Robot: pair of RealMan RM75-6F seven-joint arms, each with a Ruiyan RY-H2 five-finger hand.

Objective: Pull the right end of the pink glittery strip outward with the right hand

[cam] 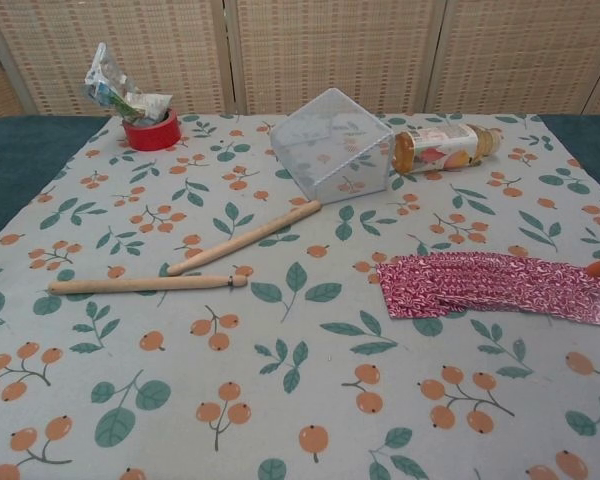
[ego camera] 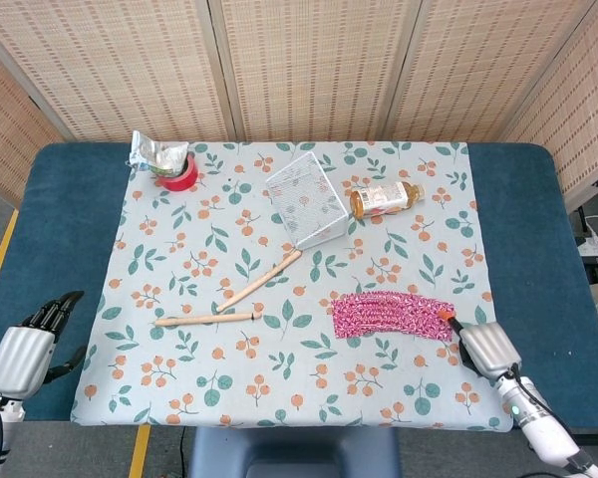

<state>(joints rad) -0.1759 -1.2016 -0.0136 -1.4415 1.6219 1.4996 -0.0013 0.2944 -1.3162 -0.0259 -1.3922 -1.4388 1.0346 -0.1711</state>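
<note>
At the strip's right end, the right hand (ego camera: 486,348) touches the pink glittery strip (ego camera: 393,316) with an orange fingertip (ego camera: 445,315); its grasp cannot be told. The light strip, lying flat on the tablecloth (ego camera: 179,269), may slip free or only crumple.

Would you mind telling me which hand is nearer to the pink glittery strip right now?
The right hand. It sits just off the pink glittery strip at its right end, an orange fingertip at that edge. The left hand hangs far off, beyond the cloth's left edge.

Bright, even light — soft faint shadows, both views sharp, no glare or edge distortion
</note>
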